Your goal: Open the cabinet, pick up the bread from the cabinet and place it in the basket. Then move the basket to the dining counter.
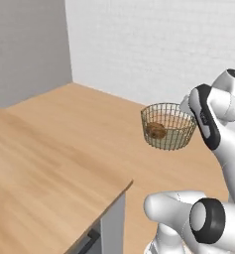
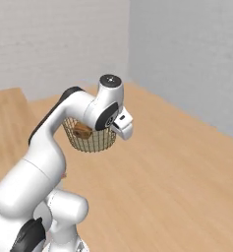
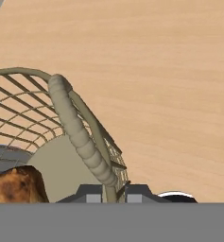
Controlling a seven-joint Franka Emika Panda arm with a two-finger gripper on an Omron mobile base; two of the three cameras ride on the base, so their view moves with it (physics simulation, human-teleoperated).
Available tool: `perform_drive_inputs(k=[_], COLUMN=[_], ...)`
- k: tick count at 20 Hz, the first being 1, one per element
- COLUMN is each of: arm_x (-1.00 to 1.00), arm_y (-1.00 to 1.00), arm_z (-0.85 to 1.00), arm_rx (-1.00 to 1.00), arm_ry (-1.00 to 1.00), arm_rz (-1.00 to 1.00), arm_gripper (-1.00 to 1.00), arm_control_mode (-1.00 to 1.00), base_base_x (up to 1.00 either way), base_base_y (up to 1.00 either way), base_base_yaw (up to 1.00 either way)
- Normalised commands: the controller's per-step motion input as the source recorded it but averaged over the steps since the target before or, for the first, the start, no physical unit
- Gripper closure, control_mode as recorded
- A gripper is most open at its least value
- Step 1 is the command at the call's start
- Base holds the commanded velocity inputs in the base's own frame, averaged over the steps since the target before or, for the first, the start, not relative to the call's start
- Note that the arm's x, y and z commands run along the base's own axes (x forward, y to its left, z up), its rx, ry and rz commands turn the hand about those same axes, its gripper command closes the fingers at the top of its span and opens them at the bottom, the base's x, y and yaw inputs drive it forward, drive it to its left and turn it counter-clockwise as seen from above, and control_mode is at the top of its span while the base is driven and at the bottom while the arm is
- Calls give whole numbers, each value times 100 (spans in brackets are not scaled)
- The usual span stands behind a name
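Note:
The wire-mesh basket (image 1: 169,130) hangs in the air over the wooden floor, to the right of the dining counter (image 1: 39,173). My gripper (image 3: 112,190) is shut on the basket's rim at its side handle (image 3: 76,128). The dark-brown bread (image 1: 155,130) lies inside the basket on its bottom. From the other side, the basket (image 2: 91,139) sits behind my hand, and the bread (image 2: 82,131) shows through the wires. In the hand view the bread (image 3: 15,185) is at the lower left, beside my fingertips (image 3: 90,193). The cabinet is out of view.
The counter's near corner (image 1: 129,182) juts toward my base over its pale grey base (image 1: 112,223). Wooden floor (image 2: 177,167) stretches ahead to grey-white walls (image 1: 139,44). My own arm links stand close under and behind the basket.

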Motion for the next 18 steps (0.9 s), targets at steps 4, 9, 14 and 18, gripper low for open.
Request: perform_drive_inputs(k=[4,9,14,18], arm_x=[0,0,0,0], arm_y=[0,0,0,0], arm_z=[0,0,0,0], arm_rx=[0,0,0,0], arm_ry=[0,0,0,0], arm_rz=[0,0,0,0], arm_gripper=[100,100,100,100], arm_control_mode=[100,100,100,100], base_base_x=[9,0,0,0], base_base_y=[-31,-72,-100,-100], base_base_yaw=[82,72,57,51])
